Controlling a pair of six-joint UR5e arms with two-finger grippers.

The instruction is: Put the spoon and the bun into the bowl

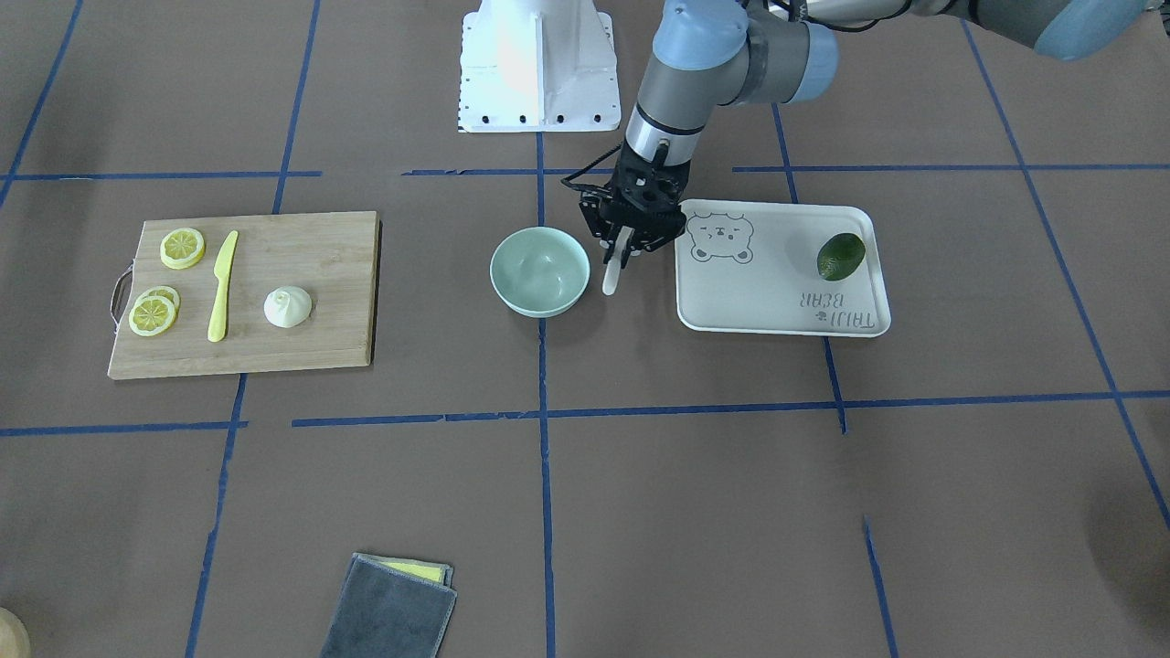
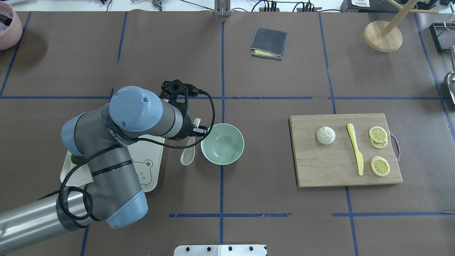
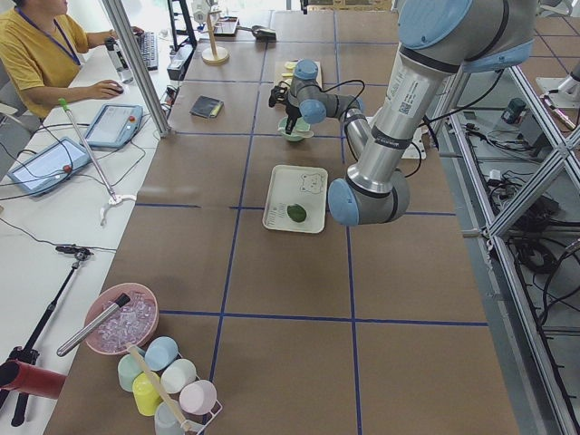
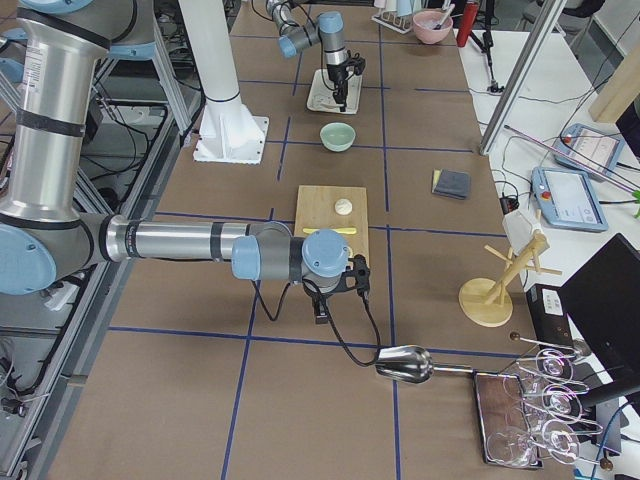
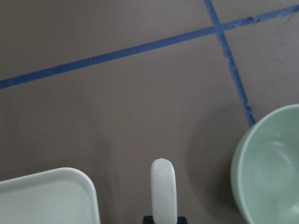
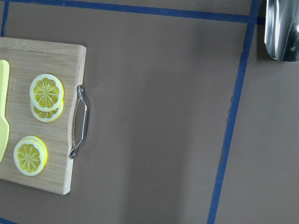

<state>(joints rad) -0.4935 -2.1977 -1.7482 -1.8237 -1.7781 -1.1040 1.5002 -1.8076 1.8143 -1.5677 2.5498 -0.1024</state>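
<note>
The left tool is clamped on the spoon, an off-white plastic piece with a rounded scoop and a short, broad handle. It is held just beside the bowl, between the bowl and the tray. The scoop seems lifted off the surface, though that is hard to judge. The bowl is plain pale mint. The bun, cream-white with a swirled top, sits on the cutting board, well apart. The right tool is open.
</note>
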